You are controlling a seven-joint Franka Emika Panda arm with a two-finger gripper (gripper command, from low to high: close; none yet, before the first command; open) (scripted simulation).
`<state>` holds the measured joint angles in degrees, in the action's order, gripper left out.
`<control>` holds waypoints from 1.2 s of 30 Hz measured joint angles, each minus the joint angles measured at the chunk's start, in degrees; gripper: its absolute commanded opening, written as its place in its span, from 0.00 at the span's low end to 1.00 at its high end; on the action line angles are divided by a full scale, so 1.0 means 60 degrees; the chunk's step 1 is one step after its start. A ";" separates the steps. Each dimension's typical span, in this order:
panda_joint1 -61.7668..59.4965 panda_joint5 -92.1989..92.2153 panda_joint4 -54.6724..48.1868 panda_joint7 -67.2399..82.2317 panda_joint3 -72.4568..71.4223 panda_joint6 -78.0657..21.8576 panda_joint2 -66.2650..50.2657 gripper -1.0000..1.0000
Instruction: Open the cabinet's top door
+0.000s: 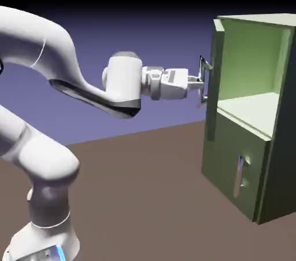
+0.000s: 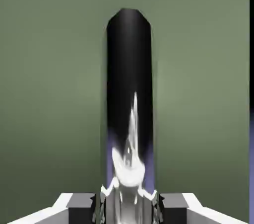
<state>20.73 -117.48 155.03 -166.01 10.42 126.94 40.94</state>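
We see the claw (image 1: 199, 84) closed in on the long top-door handle (image 1: 202, 79), its two fingertips (image 2: 82, 208) pressed to either side of the silvery bar, with only the bar's width between them. Behind it, the white Franka arm (image 1: 124, 80) reaches across from the exterior view's left.

Beneath us spreads a plain brown surface (image 1: 139, 196), and beyond it the room is a blue-violet backdrop (image 1: 167, 34) darkening to black at the top.

The top door (image 1: 216, 74) is a flat olive-green panel, swung open so that we look into the cabinet's pale green upper compartment (image 1: 251, 63). Its handle is slim, upright and glossy, with dark and bright reflections in the hand view. The olive-green cabinet (image 1: 282, 138) stands at the exterior view's right, its shorter lower door (image 1: 234, 161) shut and carrying a shorter silvery handle (image 1: 239, 176).

From the claw, the top door lies directly ahead, just behind the gripped bar, and fills most of the hand view.
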 measured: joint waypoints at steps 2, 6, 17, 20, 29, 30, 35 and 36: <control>-0.0446 0.0570 0.0058 0.0005 -0.0692 -0.0139 -0.0002 0.00; -0.1517 0.1561 0.0103 0.0003 -0.2076 -0.0135 0.0026 0.00; -0.5067 0.3852 0.0065 0.0057 -0.5664 0.1107 0.0725 0.00; -0.6104 0.4261 0.0066 0.0054 -0.6403 0.1854 0.1123 0.00; -0.6528 0.7581 -0.0237 0.1374 -0.8585 0.0068 0.1638 0.00; -0.6502 0.7952 -0.0362 0.1493 -0.8845 -0.0347 0.1589 0.00; -0.6721 0.9524 -0.1268 0.1874 -1.0252 -0.2423 0.1180 0.00; -0.6841 0.9793 -0.1502 0.1920 -1.0558 -0.2838 0.1075 0.00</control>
<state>-20.32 -58.72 146.02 -154.49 -52.92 109.92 47.39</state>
